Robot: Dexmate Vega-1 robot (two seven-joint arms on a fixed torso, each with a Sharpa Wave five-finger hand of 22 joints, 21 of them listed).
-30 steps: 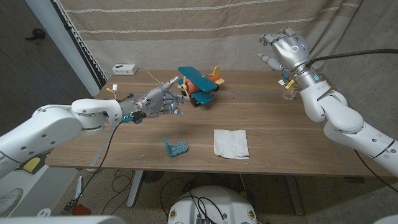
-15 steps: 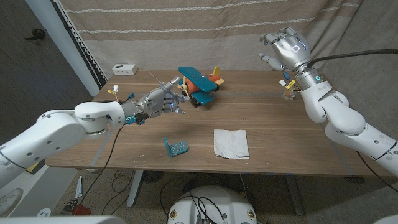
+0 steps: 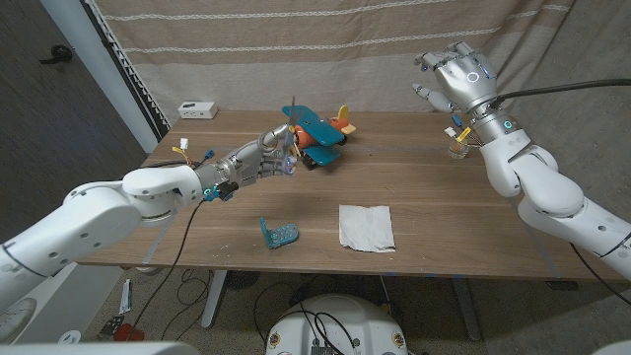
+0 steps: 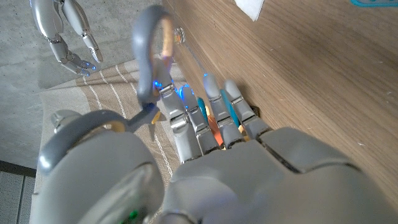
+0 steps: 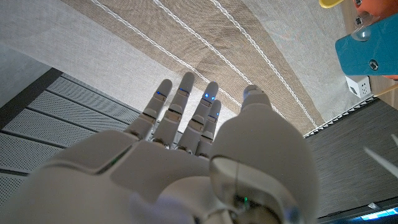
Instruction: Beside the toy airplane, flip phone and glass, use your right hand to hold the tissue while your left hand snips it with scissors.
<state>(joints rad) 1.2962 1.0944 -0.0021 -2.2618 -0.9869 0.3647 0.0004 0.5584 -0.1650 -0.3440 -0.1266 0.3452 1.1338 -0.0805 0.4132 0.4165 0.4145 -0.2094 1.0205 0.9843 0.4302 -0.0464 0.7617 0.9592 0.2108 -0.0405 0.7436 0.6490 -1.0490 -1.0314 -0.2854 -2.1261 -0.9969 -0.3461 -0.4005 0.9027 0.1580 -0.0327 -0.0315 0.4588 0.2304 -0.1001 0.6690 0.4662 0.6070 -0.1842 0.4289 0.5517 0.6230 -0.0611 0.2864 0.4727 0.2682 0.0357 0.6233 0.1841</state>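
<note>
Head view, left hand: the left hand [image 3: 261, 158] holds grey-handled metal scissors [image 3: 286, 153], blades pointing up, just short of the blue and orange toy airplane [image 3: 317, 135].
Head view, right hand: the right hand [image 3: 455, 79] is raised with fingers wide, above the clear glass [image 3: 456, 148].
Head view, tissue: the white square tissue [image 3: 366, 226] lies on the wooden table [image 3: 444, 212], well apart from both hands, beside the teal flip phone [image 3: 278, 233].
Left wrist view: fingers [image 4: 211, 115] nearly straight, the scissors' handle loops at the thumb and index finger.
Right wrist view: fingers [image 5: 180, 109] spread, holding nothing.

Both arms wear smooth, rounded white shells joined by grey collars with small blue lights, ending in a silver-grey left hand [image 3: 258, 158] and right hand [image 3: 455, 79] whose segmented metal fingers [image 5: 163, 104] carry blue lights, with thin black cables trailing from the forearms.
</note>
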